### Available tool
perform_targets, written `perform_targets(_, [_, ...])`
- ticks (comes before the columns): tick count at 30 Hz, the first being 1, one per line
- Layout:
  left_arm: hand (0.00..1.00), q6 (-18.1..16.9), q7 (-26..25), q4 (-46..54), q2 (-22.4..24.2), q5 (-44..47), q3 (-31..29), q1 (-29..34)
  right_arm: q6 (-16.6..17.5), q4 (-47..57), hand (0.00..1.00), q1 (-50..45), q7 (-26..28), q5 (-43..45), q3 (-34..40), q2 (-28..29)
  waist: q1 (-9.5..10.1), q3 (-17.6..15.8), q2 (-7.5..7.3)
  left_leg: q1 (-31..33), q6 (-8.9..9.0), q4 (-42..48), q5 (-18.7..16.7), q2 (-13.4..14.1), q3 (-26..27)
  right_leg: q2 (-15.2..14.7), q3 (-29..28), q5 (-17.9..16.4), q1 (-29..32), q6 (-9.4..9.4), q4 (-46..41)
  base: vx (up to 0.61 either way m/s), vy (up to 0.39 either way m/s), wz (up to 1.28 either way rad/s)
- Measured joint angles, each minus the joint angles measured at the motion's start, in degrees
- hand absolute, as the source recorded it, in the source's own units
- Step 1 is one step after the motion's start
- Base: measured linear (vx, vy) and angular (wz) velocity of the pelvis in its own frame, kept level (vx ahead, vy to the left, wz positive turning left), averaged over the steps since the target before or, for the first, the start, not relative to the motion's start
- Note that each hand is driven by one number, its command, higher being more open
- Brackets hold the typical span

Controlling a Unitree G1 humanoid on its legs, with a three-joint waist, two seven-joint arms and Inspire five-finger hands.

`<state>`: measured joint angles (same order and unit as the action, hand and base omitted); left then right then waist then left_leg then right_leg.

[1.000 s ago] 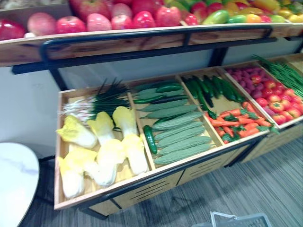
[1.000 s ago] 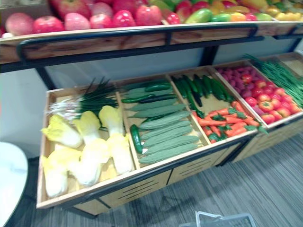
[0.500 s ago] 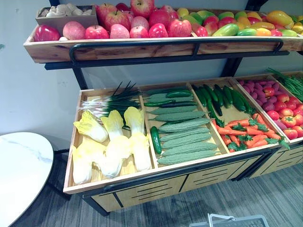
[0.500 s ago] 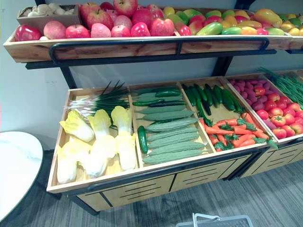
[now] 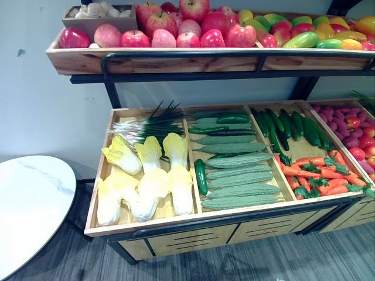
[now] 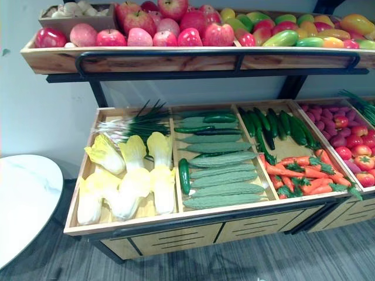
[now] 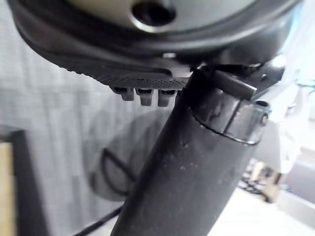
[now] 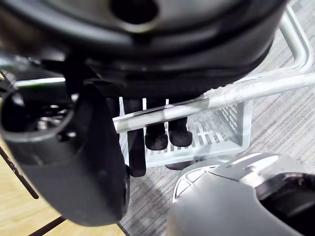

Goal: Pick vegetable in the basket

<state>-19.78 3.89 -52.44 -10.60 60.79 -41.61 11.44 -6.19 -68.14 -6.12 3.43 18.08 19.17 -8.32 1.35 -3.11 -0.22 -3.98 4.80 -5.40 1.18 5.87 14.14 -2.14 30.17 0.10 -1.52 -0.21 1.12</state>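
In the right wrist view my right hand hangs over the floor, its fingers curled round the grey handle of a light grey plastic basket. What lies in the basket is hidden. The vegetables lie in a wooden stand's lower tray: pale cabbages and spring onions at the left, ridged green gourds in the middle, dark cucumbers and carrots to the right. My left hand hangs idle with nothing in it, fingers relaxed.
An upper shelf carries apples and mangoes above the tray. Tomatoes fill a further bin at the right. A round white table stands at the left, close to the stand. Grey striped floor lies in front.
The whole picture has shifted, so the camera has moved; the stand now sits further right and the basket's rim has left the bottom edge. The vegetables have not moved.
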Motion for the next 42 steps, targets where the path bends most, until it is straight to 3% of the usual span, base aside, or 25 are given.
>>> perform_targets(8, [1.0,-4.4,-11.8,12.9,-0.5,-3.3,-9.1,0.1,-0.3,1.6,0.0,-2.9,0.1,0.0,2.1,0.3,0.91,2.1,1.0,-0.7,-0.3,0.0,-0.2,0.3,-0.7,0.4,0.9,0.0,-1.2,-0.02,0.3,-0.04,-0.015,0.06])
perform_targets(13, [1.0,-4.6,-16.2,27.0,-0.7,-8.1,-9.0,0.0,-0.6,4.1,0.0,-4.7,0.1,-0.1,2.0,0.9,1.52,2.4,0.92,-1.1,-0.57,-0.1,-0.5,0.6,-0.4,0.5,0.7,-0.1,-1.6,0.05,0.4,-0.05,-0.014,-0.02])
perform_targets(15, [1.0,-1.3,-17.2,36.2,-4.0,-12.2,-4.2,-0.8,-0.8,4.9,0.0,-5.2,0.1,-0.1,0.7,1.0,1.6,2.9,1.39,-1.2,-0.33,-0.1,-0.3,0.7,-0.1,0.6,0.4,0.0,-1.6,-0.09,0.3,-0.03,-0.006,-0.05])
perform_targets(18, [1.0,2.8,-17.5,42.2,-6.0,-16.3,0.6,-2.6,-1.1,5.3,0.0,-5.1,0.1,-0.2,-0.3,0.8,1.7,3.5,1.83,-1.7,-0.23,0.0,-0.4,0.8,0.8,0.6,-0.5,0.1,-1.7,-0.18,0.2,0.0,0.011,-0.12])
perform_targets(28, [1.0,15.3,-13.4,46.0,-6.2,-25.1,11.3,-5.9,-1.5,6.0,0.0,-5.6,0.3,-0.3,-0.4,1.0,1.4,3.8,1.98,-3.1,-0.18,0.0,-0.8,1.1,3.5,1.4,-3.3,0.7,-1.7,-0.94,0.5,-0.02,-0.002,-0.16])
perform_targets(35, [1.0,19.1,-12.1,47.0,-6.8,-34.8,16.7,-5.9,-1.9,6.0,0.0,-6.1,0.5,-2.2,-0.1,1.1,1.37,4.0,1.94,-3.3,0.04,0.0,-0.6,1.7,4.2,2.0,-3.9,0.9,-1.7,-1.29,0.8,-0.05,-0.029,-0.06])
perform_targets(42, [1.0,20.4,-12.2,49.0,-7.3,-46.0,23.3,-6.2,-1.7,6.2,0.0,-6.1,1.1,-2.3,-0.2,1.1,1.34,4.3,2.27,-4.0,0.31,-0.1,-0.7,2.1,5.7,2.4,-5.2,1.1,-1.7,-1.55,0.8,-0.04,-0.015,-0.1])
